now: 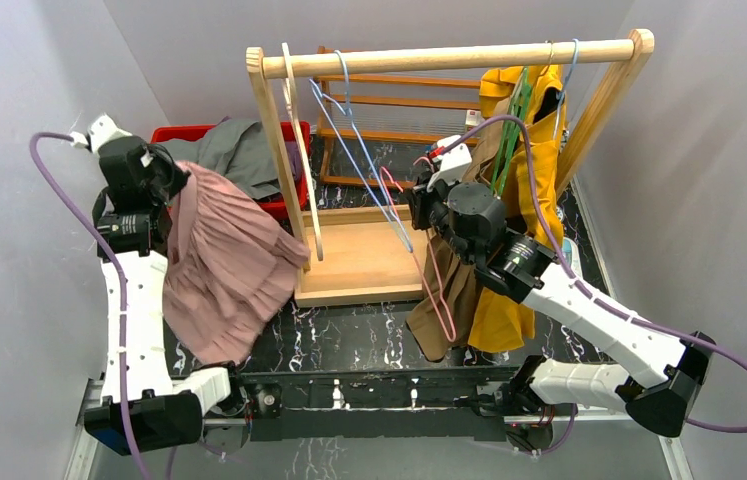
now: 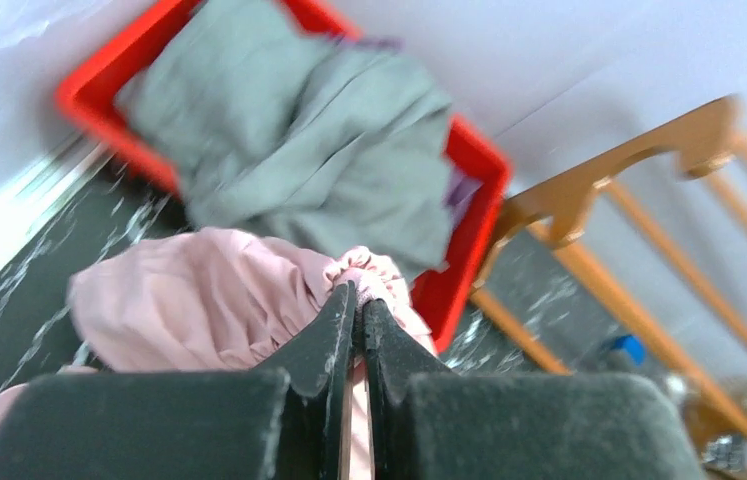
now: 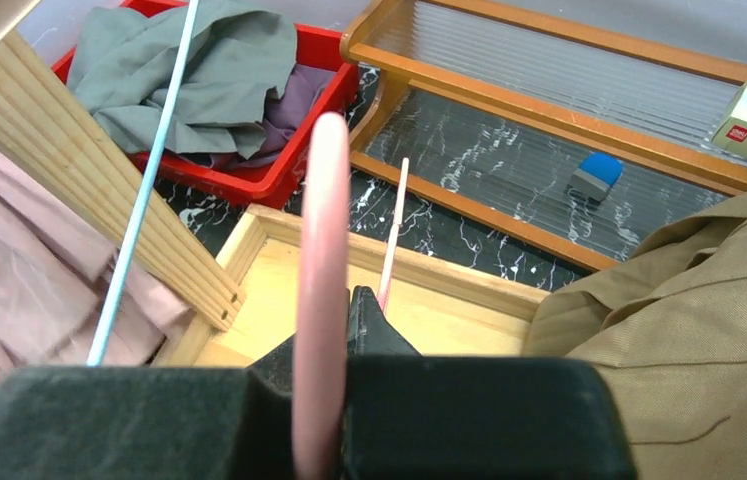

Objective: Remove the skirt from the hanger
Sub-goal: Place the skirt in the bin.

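While raised beside the red bin (image 2: pixel 469 165), pinches the pink skirt (image 1: pixel 224 265) by its gathered waistband in the tight-closed left gripper (image 2: pixel 357 298); clamps the pink hanger (image 3: pixel 321 250) in the right gripper (image 3: pixel 341 305), one fingertip hidden.

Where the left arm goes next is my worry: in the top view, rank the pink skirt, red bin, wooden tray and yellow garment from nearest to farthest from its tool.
1. pink skirt: clamped in the left tool, at the left.
2. red bin: just beyond it, back left.
3. wooden tray: centre of the table.
4. yellow garment: hanging at the far right.
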Robot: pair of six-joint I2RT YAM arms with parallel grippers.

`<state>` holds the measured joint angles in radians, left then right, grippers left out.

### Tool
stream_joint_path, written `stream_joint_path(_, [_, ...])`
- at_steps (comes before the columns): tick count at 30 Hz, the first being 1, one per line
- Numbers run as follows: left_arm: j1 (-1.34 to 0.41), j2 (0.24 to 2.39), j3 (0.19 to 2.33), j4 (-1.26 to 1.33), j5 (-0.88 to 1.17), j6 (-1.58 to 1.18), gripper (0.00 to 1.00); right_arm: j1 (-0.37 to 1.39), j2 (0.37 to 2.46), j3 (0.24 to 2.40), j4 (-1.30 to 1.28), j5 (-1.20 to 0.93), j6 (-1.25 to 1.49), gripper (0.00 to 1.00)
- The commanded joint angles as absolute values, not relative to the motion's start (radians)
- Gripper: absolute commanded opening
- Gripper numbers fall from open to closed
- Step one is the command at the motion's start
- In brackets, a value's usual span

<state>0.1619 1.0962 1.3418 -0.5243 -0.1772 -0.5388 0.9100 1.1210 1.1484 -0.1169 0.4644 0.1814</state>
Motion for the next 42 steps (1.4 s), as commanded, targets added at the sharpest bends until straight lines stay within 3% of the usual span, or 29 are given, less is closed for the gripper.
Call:
stream_joint_path(1, [0.169, 1.135, 1.471, -0.155, -0.06, -0.561, 0.0, 0.908, 1.076, 1.193, -0.116, 0.47, 0.179, 0.0])
stream_joint_path(16, [0.169, 1.552, 2.028, 0.189, 0.327, -0.478, 0.0, 0.908, 1.095, 1.226, -0.12, 0.508, 0.222, 0.0])
stream_joint_path(24, [0.169, 1.823, 2.359, 0.317, 0.363, -0.525, 0.0, 0.908, 1.114, 1.264, -0.135, 0.553, 0.24, 0.0])
stream_joint_path(35, [0.176, 1.938, 2.383, 0.414, 0.34, -0.589, 0.0, 0.908, 1.141, 1.284, -0.143, 0.553, 0.235, 0.0])
stream_joint_path(39, [0.2, 1.892, 2.246, 0.41, 0.351, -0.595, 0.0, 0.908, 1.137, 1.278, -0.142, 0.546, 0.249, 0.0])
stream_joint_path(42, [0.252, 1.825, 2.025, 0.49, 0.355, -0.665, 0.0, 0.908, 1.124, 1.264, -0.13, 0.538, 0.258, 0.0])
